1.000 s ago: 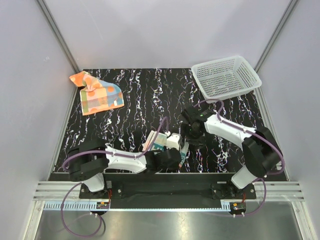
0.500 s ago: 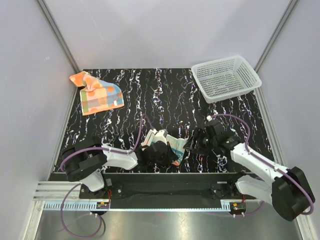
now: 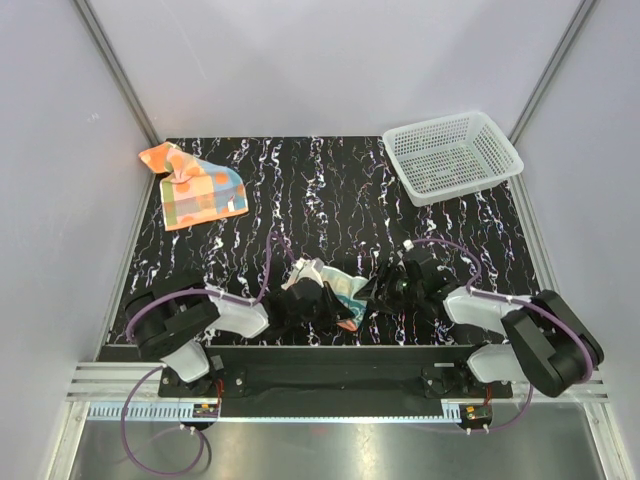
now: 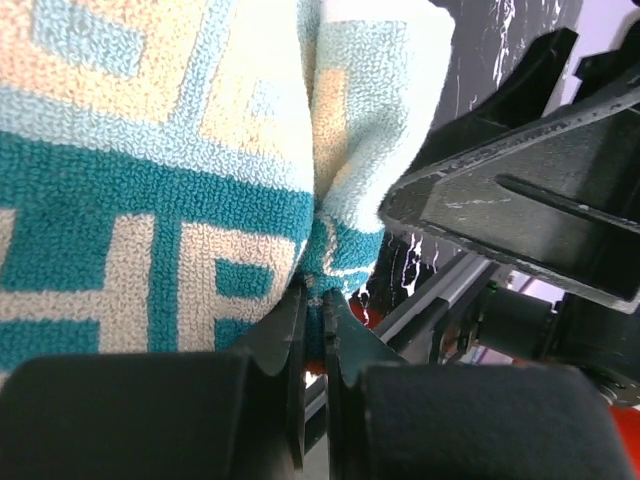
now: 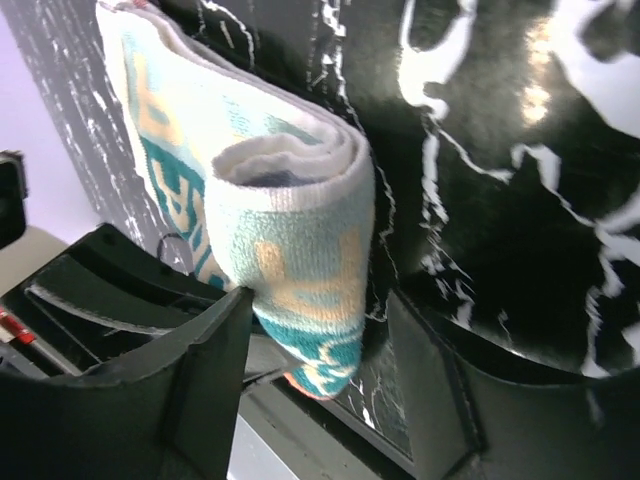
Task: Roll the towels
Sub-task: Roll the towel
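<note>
The cream towel with teal and orange lettering (image 3: 345, 290) lies partly rolled near the table's front edge, between my two grippers. My left gripper (image 3: 318, 300) is shut on its lower edge; the left wrist view shows the jaws pinching a fold of the cream towel (image 4: 200, 180). My right gripper (image 3: 385, 290) is open around the roll's right end; in the right wrist view the cream towel (image 5: 290, 240) sits between the two spread fingers (image 5: 200, 350). The orange towel with coloured patches (image 3: 195, 188) lies crumpled at the far left corner, away from both grippers.
A white plastic mesh basket (image 3: 452, 155) stands at the far right corner. The black marbled table (image 3: 320, 200) is bounded by grey walls at left, right and back. The metal rail with both arm bases runs along the front edge.
My right gripper has moved only slightly, still at the roll's right end. The left gripper and the cream towel have shifted slightly left.
</note>
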Controlling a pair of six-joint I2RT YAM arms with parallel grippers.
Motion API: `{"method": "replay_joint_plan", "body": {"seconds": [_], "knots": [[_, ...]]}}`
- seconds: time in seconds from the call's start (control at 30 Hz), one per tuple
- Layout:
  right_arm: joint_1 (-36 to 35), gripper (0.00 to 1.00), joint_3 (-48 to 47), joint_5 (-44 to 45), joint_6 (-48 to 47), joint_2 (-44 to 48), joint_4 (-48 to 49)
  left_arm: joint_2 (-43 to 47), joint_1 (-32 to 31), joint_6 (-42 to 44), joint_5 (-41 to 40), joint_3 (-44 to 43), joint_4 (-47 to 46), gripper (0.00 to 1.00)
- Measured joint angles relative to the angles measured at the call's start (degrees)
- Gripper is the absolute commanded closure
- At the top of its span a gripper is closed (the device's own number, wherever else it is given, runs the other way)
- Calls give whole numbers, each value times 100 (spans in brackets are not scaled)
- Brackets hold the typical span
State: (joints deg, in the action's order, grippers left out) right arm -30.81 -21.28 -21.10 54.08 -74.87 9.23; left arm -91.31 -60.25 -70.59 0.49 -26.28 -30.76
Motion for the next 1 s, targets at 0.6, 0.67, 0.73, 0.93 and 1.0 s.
{"method": "replay_joint_plan", "body": {"seconds": [0.6, 0.67, 0.73, 0.93, 1.0], "knots": [[-317, 100, -199, 271, 33, -229, -42, -105, 138, 260, 323, -345, 404, 57], [-343, 100, -651, 474, -153, -136, -868, 160, 9, 542, 2, -597, 1071, 45], [-369, 100, -1279, 756, -393, -144, -1816, 439, -175, 815, -431, -861, 1711, 40], [-382, 100, -2288, 1443, -774, -472, -3504, 654, -1233, 1499, -2153, -2100, 3574, 39], [-382, 100, -2376, 1606, -815, -691, -3943, 553, -1733, 1709, -2894, -2568, 4063, 38]]}}
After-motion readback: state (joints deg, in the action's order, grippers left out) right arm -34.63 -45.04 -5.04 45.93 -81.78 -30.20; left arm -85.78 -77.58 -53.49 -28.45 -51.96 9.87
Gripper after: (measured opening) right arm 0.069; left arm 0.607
